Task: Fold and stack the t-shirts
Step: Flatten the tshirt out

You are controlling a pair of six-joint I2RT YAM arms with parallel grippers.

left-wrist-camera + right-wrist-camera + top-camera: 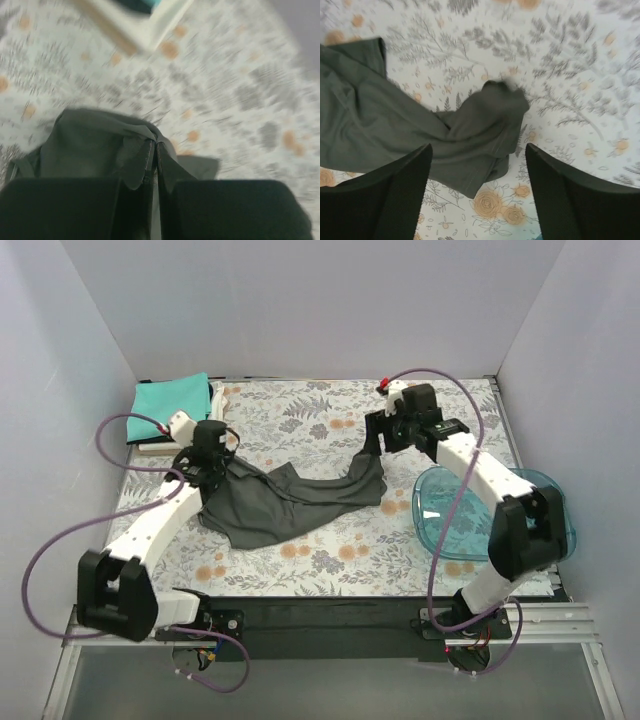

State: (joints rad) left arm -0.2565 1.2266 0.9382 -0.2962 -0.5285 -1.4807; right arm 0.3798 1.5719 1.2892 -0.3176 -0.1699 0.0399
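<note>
The dark charcoal-grey t-shirt [290, 502] lies crumpled across the middle of the floral table. My left gripper [213, 458] is shut on its left edge; in the left wrist view the fabric [85, 145] is pinched between the closed fingertips of that gripper [155, 150]. My right gripper [385, 435] is open above the shirt's right end. The right wrist view shows the gripper [477, 165] with its jaws wide apart and the bunched cloth [470, 130] lying free on the table below. A folded teal shirt [172, 400] tops a stack at the back left, with a black edge [214, 395] and a cream-white one [152, 448] under it.
A translucent blue-green plastic tub [548, 492] stands at the right, partly under my right arm. The cream corner of the stack [150, 27] shows at the top of the left wrist view. White walls close in the table on three sides.
</note>
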